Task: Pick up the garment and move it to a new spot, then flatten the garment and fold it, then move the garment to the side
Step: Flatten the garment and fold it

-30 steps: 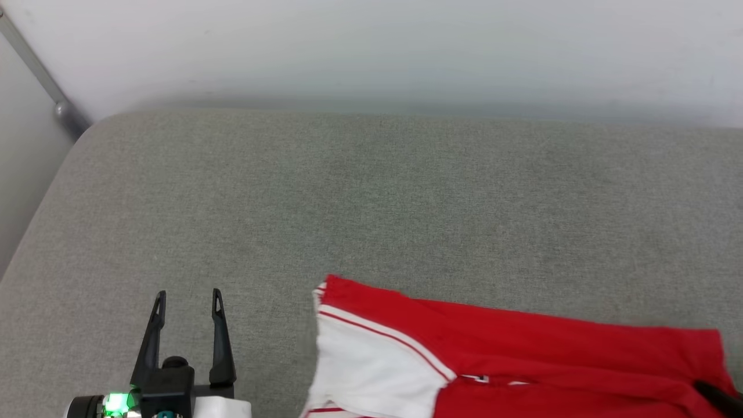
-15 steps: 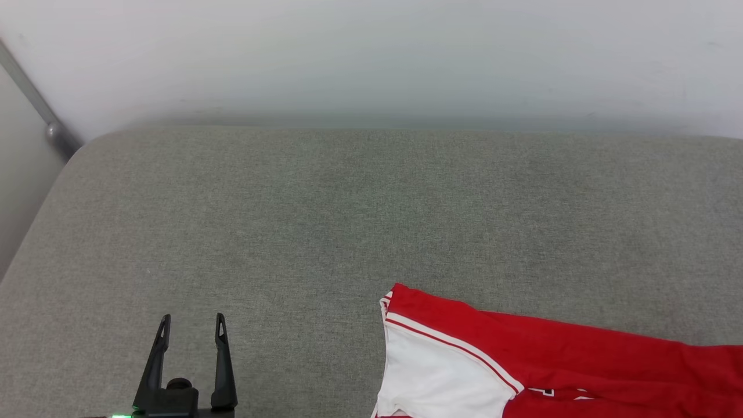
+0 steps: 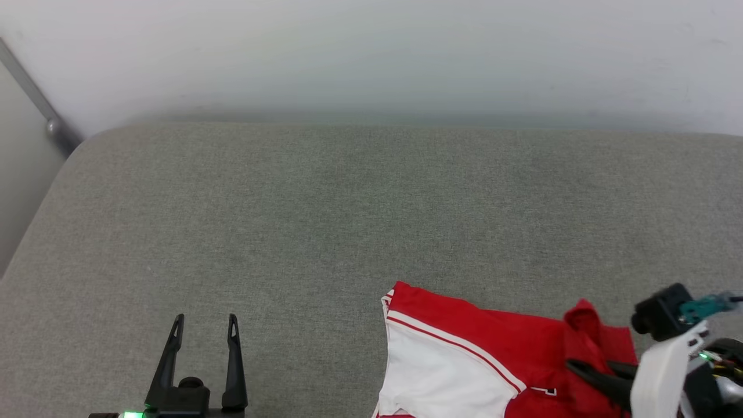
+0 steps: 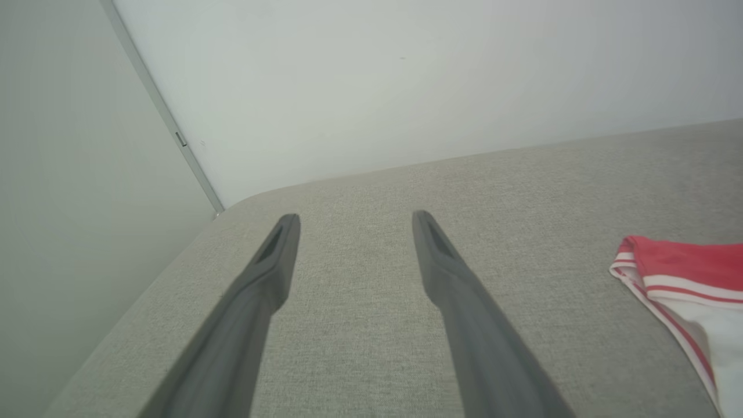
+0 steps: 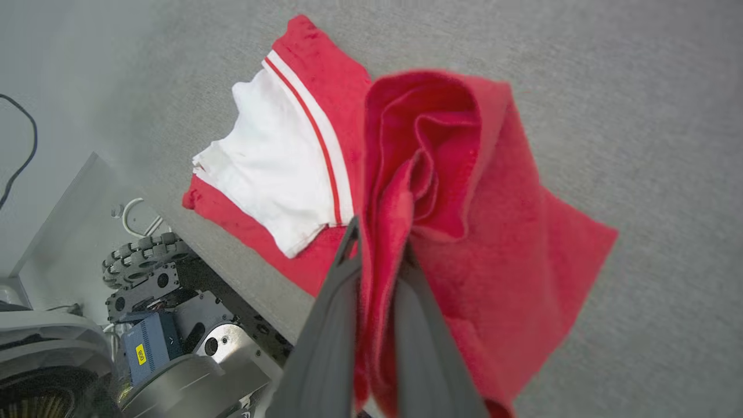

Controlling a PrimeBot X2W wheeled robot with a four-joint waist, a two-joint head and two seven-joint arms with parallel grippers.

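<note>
The garment (image 3: pixel 464 348), red with a white sleeve edged in red and white stripes, lies at the near right of the grey cushioned surface (image 3: pixel 348 203). My right gripper (image 3: pixel 574 366) is shut on a bunch of its red cloth, which stands up in a peak above the fingers. In the right wrist view the right gripper (image 5: pixel 380 238) pinches folded red cloth, and the garment's white sleeve (image 5: pixel 278 174) lies flat to the left. My left gripper (image 3: pixel 205 319) is open and empty at the near left, well apart from the garment. The left gripper (image 4: pixel 354 219) hovers over bare fabric, the garment (image 4: pixel 685 273) off to its right.
A white wall (image 3: pixel 371 52) runs behind the surface, and a grey metal pole (image 3: pixel 35 96) slants down at the far left corner. The surface's near edge and my wheeled base (image 5: pixel 174 325) show in the right wrist view.
The head camera shifted, then steadied. My right gripper has come into the head view with the garment's right end bunched and raised. The left gripper stays open, barely moved.
</note>
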